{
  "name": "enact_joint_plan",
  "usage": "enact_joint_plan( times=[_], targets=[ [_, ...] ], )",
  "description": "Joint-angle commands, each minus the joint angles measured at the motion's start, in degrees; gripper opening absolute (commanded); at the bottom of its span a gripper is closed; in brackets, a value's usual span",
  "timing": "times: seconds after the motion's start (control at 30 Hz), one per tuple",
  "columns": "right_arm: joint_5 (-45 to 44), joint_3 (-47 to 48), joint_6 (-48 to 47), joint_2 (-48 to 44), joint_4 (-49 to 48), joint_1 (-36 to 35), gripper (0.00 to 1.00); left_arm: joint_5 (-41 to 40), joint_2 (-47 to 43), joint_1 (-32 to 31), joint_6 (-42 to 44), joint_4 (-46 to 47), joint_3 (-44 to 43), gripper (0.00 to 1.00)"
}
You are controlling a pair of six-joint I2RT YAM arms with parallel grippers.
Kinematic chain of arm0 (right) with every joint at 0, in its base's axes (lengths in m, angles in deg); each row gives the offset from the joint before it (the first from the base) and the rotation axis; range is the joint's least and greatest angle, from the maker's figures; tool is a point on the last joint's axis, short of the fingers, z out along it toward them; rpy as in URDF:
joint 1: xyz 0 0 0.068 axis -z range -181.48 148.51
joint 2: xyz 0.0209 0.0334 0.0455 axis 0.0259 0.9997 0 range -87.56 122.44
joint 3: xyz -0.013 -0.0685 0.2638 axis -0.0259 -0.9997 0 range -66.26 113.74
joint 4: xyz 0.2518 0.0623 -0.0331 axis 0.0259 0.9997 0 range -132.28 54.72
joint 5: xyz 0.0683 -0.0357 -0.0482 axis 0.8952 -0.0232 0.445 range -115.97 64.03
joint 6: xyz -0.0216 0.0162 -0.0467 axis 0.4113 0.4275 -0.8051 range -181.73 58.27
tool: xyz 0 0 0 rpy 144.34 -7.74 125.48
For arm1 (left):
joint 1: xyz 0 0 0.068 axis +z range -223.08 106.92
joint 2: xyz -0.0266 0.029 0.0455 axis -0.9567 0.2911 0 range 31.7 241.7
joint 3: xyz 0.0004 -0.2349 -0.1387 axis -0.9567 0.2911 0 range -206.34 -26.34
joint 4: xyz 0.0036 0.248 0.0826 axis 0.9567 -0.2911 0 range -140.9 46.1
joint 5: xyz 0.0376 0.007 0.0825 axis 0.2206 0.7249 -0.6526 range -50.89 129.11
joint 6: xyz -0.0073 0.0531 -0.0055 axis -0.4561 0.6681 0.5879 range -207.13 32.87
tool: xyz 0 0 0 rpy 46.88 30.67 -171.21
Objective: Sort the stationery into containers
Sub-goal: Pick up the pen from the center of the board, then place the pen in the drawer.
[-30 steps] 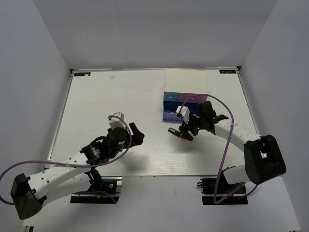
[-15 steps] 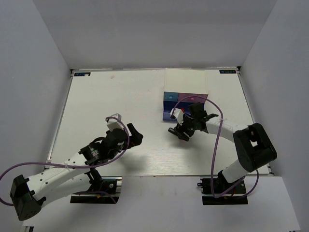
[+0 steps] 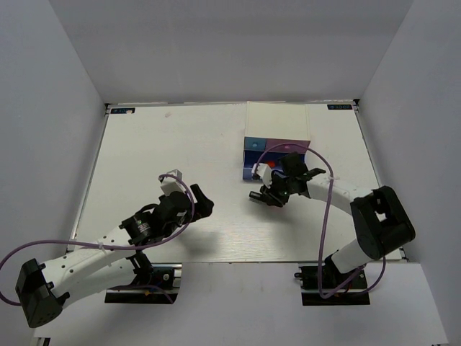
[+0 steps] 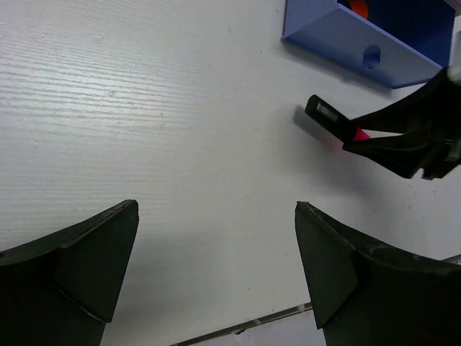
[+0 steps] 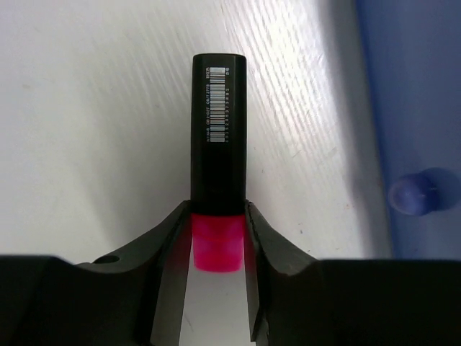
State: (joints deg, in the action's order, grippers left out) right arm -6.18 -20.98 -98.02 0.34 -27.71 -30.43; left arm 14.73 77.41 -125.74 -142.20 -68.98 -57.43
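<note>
The right gripper [image 3: 268,194], at centre right of the overhead view, is closed on a pink marker [image 5: 217,130]. In its wrist view both fingers [image 5: 169,241] press the marker's sides just where the black barrel meets the pink cap. The barrel points away from the gripper, its barcode label facing up. The marker lies low over the white table [image 3: 180,144]; whether it rests on the surface or is just off it cannot be told.

Just beside the marker, toward the upper right of the left wrist view, stands the blue drawer [image 4: 338,36], pulled out of the white-topped cabinet [image 3: 277,119]. Something orange [image 4: 358,7] shows inside it at the frame's top edge. The drawer's round knob faces the marker, and the two are apart. A pink drawer [image 3: 292,146] sits to the right of a teal one in the cabinet's front, seen from overhead.

The left gripper [image 4: 216,216] hangs at centre left of the overhead view, well apart from the marker, jaws spread wide with nothing between them. Bare table fills the gap between its two dark fingers at the bottom of its wrist view.
</note>
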Motion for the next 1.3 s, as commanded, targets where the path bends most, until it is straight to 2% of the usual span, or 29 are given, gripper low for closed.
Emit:
enact_joint_plan(
  times=[0.0,0.2,0.43,0.63,0.67,0.7,0.8,0.83,0.93,1.1,1.13,1.23,1.27],
  targets=[
    [5.86,5.43,-0.8,-7.27,3.53,0.03,0.08,0.21,-0.19,0.11,-0.39,-0.06,-1.34,0.99],
    [-0.36,12.72,-2.11,-12.22,1.08,0.47,0.08,0.83,-0.19,0.11,-0.39,1.17,-0.81,0.99],
    [-11.78,14.22,-9.32,-9.59,-4.19,1.97,0.07,0.83,0.43,0.11,0.66,1.17,-1.43,0.99],
    [-14.25,15.01,-13.62,-7.48,-6.04,2.67,0.13,0.83,-0.18,0.11,0.66,0.65,-1.96,0.99],
    [-14.34,15.1,-14.06,-6.61,-6.13,2.67,0.15,0.83,-0.19,0.11,0.14,0.65,-1.96,0.99],
    [-14.6,15.54,-14.42,-6.16,-6.04,2.84,0.24,0.83,-0.71,0.11,0.14,0.65,-1.43,0.99],
    [-14.61,16.07,-15.21,-4.32,-5.26,3.02,0.38,0.83,-0.71,0.11,0.14,0.65,-1.43,0.99],
    [-14.69,16.42,-15.47,-3.79,-5.16,3.02,0.49,0.83,-0.71,0.11,0.14,0.65,-1.43,0.99],
    [-14.61,16.34,-15.3,-2.91,-4.9,3.11,0.59,0.83,-0.71,0.11,-0.39,0.12,-1.43,0.99],
    [-13.21,16.86,-13.9,-2.82,-3.76,3.28,0.6,0.83,-1.24,0.11,-0.39,0.12,-1.43,0.99],
    [-12.59,17.04,-13.72,-2.99,-2.97,3.37,0.57,0.83,-1.24,0.11,-0.39,0.12,-1.43,0.99],
    [-6.54,18.09,-13.1,-4.22,0.8,3.9,0.21,0.83,-1.24,0.11,-0.39,0.12,-1.43,0.99],
    [-0.6,18.18,-13.01,-4.75,1.94,4.25,0.0,0.83,-1.24,0.11,-0.39,0.12,-1.43,0.99]
  ],
)
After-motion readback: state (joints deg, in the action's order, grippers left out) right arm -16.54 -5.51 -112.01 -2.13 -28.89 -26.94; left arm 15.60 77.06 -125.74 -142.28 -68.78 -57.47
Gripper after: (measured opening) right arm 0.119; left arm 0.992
